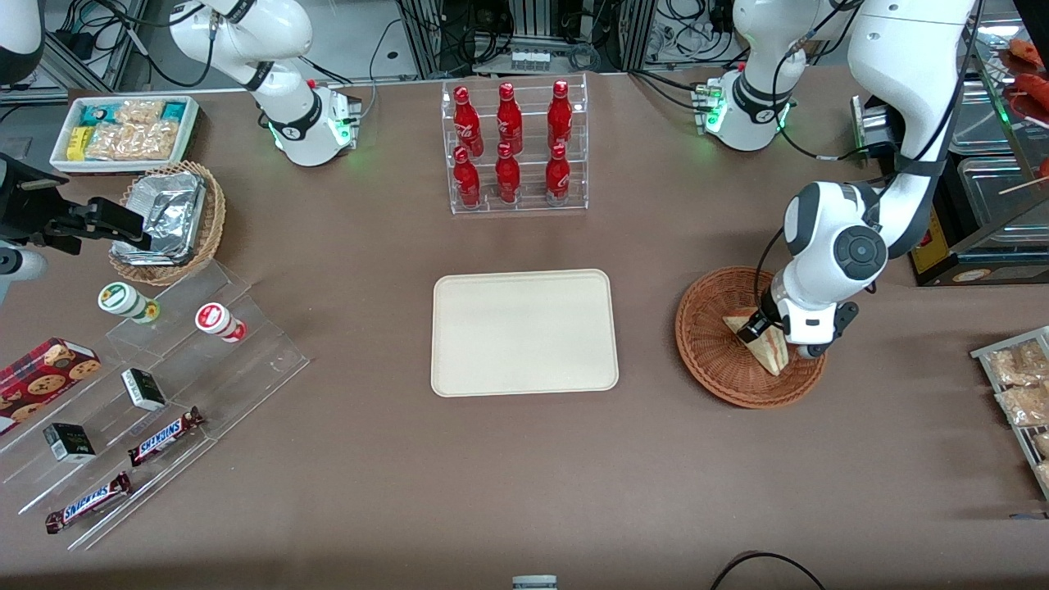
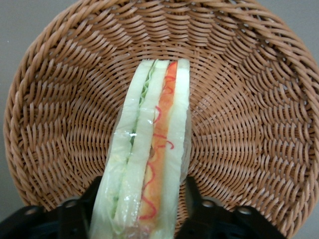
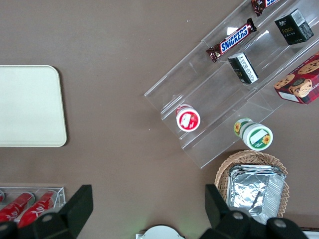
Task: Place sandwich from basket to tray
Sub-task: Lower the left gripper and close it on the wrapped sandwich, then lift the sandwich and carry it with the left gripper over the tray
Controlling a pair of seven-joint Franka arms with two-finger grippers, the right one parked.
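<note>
Brown table [image 1: 344,459], front camera looking down. Cream tray [image 1: 524,333] at middle, nothing on it. Round reddish-brown basket [image 1: 705,344] toward working arm's end, well apart from tray. Sandwich [image 1: 766,348] stands on edge in basket (wrapped in clear film, red and green filling showing at cut face). Gripper [image 1: 758,328] down inside basket; fingers [image 2: 195,199] press sandwich from both sides, wedge filling gap between them. Rack of red bottles [image 1: 512,147] farther from camera than tray.
</note>
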